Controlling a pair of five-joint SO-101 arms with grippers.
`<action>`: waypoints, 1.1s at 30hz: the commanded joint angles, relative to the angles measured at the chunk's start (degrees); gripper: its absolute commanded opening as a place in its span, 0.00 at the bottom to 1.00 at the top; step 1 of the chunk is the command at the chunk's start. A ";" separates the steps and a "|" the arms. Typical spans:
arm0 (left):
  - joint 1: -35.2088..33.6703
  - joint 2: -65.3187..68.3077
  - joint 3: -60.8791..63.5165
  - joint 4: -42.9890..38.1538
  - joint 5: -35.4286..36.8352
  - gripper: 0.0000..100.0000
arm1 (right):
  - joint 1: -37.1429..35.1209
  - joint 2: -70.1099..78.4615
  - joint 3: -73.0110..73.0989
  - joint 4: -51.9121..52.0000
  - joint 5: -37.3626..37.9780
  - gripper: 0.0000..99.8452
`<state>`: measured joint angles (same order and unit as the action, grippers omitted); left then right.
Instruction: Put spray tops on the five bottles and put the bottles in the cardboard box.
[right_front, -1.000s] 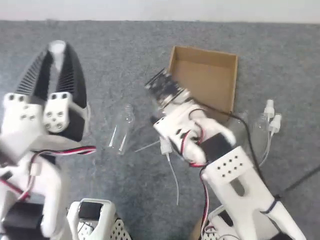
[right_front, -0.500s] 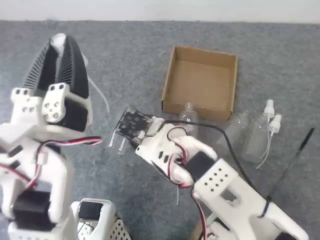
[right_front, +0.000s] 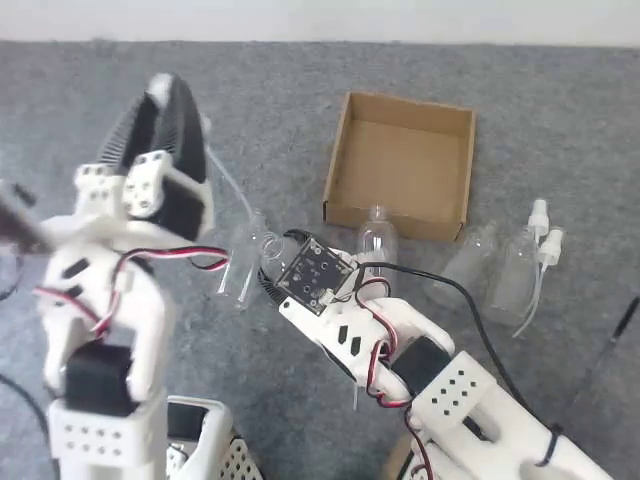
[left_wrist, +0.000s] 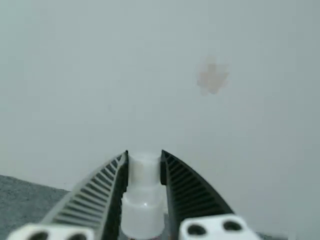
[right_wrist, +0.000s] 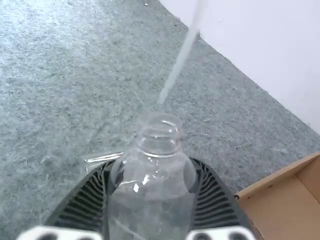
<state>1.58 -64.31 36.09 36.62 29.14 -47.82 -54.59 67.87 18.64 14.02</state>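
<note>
The bottle (right_wrist: 155, 195) is held with its open mouth up, out over the grey desk (right_wrist: 45, 75) and near the cardboard box (right_front: 345, 160). The right gripper (right_wrist: 153, 167) is squeezed on both sides of it. The thin tube (right_wrist: 181, 52) of the spray top (left_wrist: 143, 207) hangs just over the bottle's mouth, but it is not inside yet. The left gripper (left_wrist: 144, 156) is clamped tight on the spray top, up high.

Here is what could go wrong. The tube is long and bendy, and the mouth is small. If the tube comes down a little to one side, it may hit the rim and bend or slide down the outside. Then the top would not sit on the bottle. If the left arm pushes down hard, the smooth bottle could slip or tip in the right gripper. The top could also go on crooked. Another bottle (right_front: 238, 270) lies on the desk just beside the grippers, and a bump could send it rolling away.
</note>
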 joint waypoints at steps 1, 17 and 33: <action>2.64 -0.88 1.54 -0.18 0.44 0.01 | -0.22 -2.15 -0.79 -1.45 -0.62 0.01; 5.45 -1.32 13.32 10.29 0.09 0.01 | 0.48 -2.86 -0.79 6.46 3.78 0.01; 11.52 -1.32 19.03 6.07 -6.95 0.01 | 5.76 -2.07 4.31 -13.67 -12.22 0.01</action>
<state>12.57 -65.36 55.16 43.38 23.52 -43.52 -55.12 73.41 7.65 2.77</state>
